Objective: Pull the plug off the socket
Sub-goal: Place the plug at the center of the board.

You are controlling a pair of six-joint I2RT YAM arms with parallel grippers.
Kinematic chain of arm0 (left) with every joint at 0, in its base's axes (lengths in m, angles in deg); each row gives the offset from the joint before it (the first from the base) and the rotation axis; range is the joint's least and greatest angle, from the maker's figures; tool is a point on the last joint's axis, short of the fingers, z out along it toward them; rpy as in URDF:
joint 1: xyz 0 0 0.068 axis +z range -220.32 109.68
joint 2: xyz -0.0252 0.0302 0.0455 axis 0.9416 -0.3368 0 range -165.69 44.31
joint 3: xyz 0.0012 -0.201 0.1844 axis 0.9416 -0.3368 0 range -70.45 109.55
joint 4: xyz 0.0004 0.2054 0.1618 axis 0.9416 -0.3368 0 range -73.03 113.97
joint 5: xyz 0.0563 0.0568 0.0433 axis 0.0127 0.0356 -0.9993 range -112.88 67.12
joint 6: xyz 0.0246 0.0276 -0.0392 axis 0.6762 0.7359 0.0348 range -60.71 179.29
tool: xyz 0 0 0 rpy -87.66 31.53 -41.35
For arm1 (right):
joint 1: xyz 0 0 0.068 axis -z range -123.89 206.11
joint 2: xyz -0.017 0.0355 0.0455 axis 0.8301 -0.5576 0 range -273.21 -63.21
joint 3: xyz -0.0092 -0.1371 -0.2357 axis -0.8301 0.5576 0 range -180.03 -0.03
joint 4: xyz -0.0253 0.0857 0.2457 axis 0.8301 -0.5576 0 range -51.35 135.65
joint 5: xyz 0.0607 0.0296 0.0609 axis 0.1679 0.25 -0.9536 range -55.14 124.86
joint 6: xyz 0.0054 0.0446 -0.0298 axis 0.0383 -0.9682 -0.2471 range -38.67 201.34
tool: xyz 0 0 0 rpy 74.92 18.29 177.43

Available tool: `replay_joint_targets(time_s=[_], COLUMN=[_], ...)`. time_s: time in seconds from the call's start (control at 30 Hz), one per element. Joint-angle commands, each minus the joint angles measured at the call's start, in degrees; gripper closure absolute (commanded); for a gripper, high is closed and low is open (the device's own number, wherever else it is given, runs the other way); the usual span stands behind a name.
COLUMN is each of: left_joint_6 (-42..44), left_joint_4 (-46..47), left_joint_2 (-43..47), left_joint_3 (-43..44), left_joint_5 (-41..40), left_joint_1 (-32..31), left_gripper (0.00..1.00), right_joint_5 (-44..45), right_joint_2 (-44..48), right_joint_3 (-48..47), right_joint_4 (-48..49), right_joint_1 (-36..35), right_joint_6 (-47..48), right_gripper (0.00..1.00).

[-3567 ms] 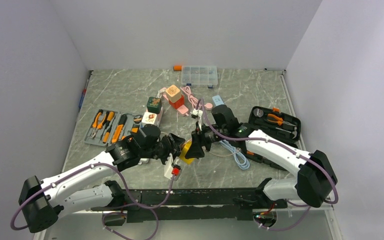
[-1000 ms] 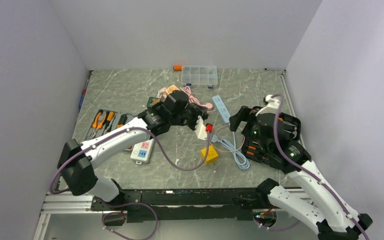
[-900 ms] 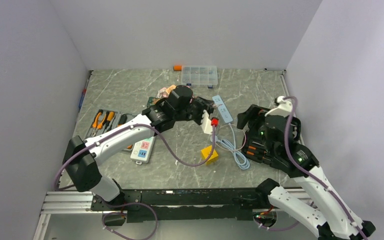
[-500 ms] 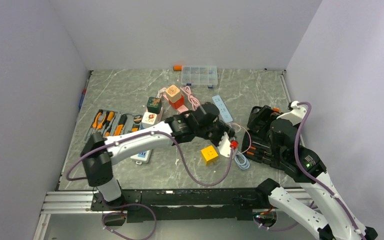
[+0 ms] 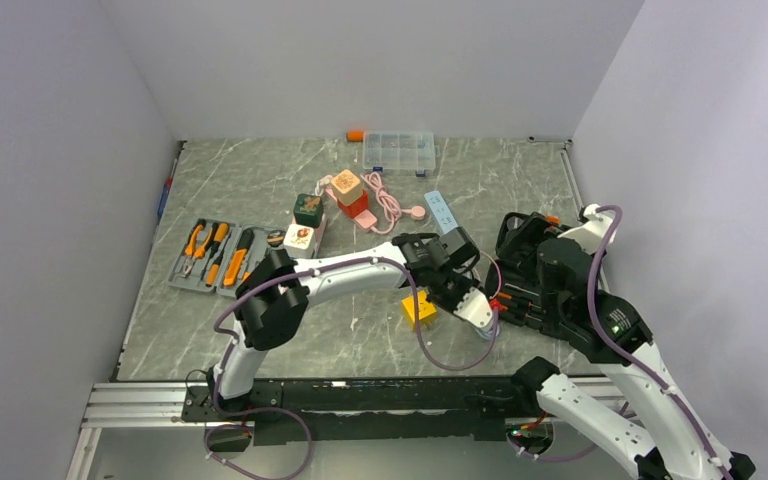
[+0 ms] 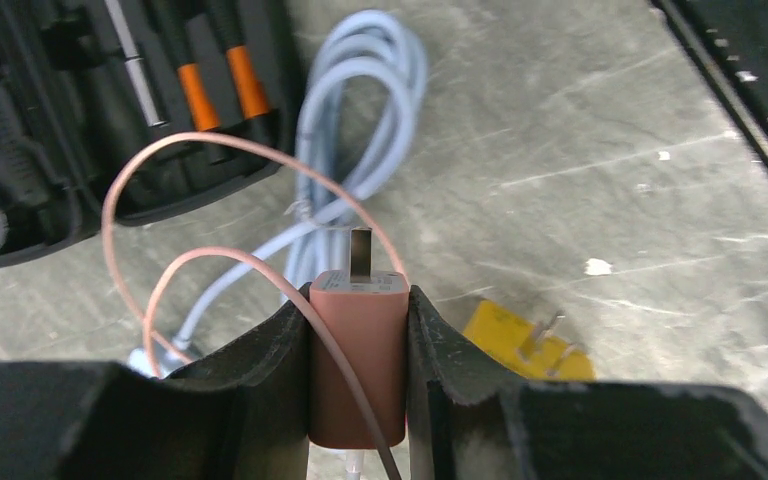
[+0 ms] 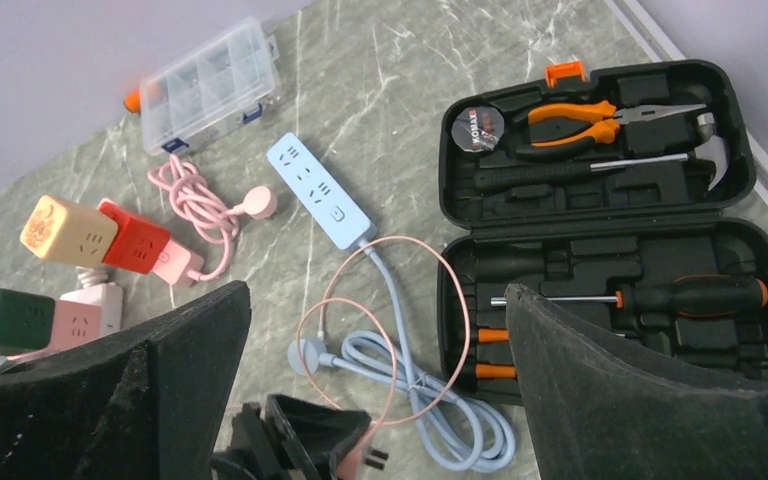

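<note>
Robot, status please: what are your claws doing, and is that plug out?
Left claw shut on pink plug, prong bare, plugged into nothing. Right claw open, empty. Yellow adapter and blue cable lie below.

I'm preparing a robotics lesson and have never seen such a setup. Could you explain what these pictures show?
Two robot arms are bolted at the near edge of a marble table. One picture looks down from above; the other two come from cameras on the wrists. The left hand is shut on a pinkish plug with a thin cord, its prong bare. The right hand is open and empty. On the table lie an open black tool case, a blue power strip, a clear compartment box and a yellow cube adapter.
</note>
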Motion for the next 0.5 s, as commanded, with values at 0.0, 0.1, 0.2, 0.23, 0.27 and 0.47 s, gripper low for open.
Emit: replay_joint_targets(time_s=[0.0,0.1,0.2,0.23,0.27,0.47], left_joint_6=[0.53,0.77,-1.67,-2.26,-3.04,-3.71], left_joint_4=[-5.39,-4.42,-1.69,-1.34,-1.43,-4.85], left_joint_2=[0.32,1.0,1.13,1.01,0.83,4.4], left_joint_3=[0.3,-2.33,-2.78,-2.35,-1.79,-0.56], left_joint_5=[0.72,-1.32,-3.72,-4.2,-4.66,-7.12], left_joint_1=[-2.32,-2.94,-3.05,-3.05,-3.05,-2.46], left_gripper=[0.6,0.51,0.45,0.38,0.24,0.01], right_joint_5=[-1.33,-2.46,-3.09,-3.3,-3.49,-5.91], right_joint_2=[-1.51,-1.58,-1.93,-2.18,-2.52,-4.09], right_joint_3=[-0.29,0.74,1.5,1.64,1.81,2.5], right_joint_4=[0.79,2.47,3.63,3.86,4.0,5.94], right_joint_1=[0.25,0.62,0.85,0.94,1.11,2.4], right_joint_6=[-0.75,-0.88,-0.27,-0.08,0.11,1.1], right_gripper=[0.01,0.01,0.01,0.01,0.01,0.01])
